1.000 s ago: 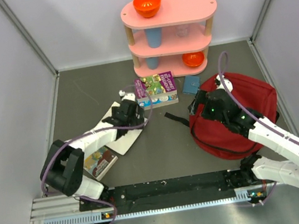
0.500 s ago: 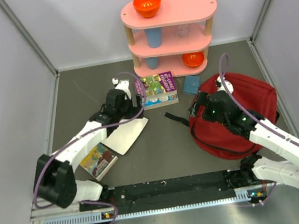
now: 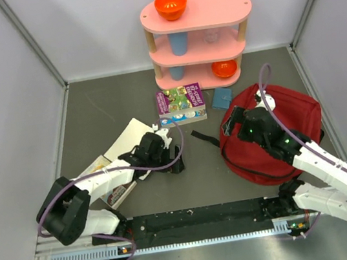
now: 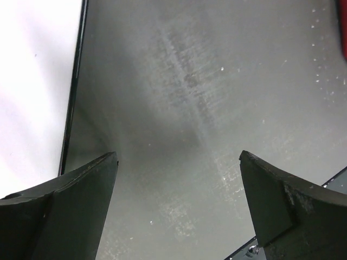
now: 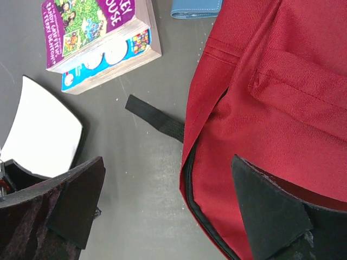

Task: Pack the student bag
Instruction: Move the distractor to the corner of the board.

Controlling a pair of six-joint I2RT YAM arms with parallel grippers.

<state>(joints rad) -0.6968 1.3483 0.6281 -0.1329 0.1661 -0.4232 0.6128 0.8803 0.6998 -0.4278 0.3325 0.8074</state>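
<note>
Dark-red soft fabric backpack (image 3: 301, 111) lies at the right of the grey surface (image 3: 207, 177), its zipper edge just under the nearer right gripper (image 5: 167, 162), jaws wide and empty; the left gripper (image 4: 179, 157), equally wide and empty, hovers well apart

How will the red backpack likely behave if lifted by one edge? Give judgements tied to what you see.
The student bag would probably sag and fold: its fabric lies slumped and creased. It seems unlikely to roll, resting flat and wide. Its loose black strap may trail or snag.
</note>
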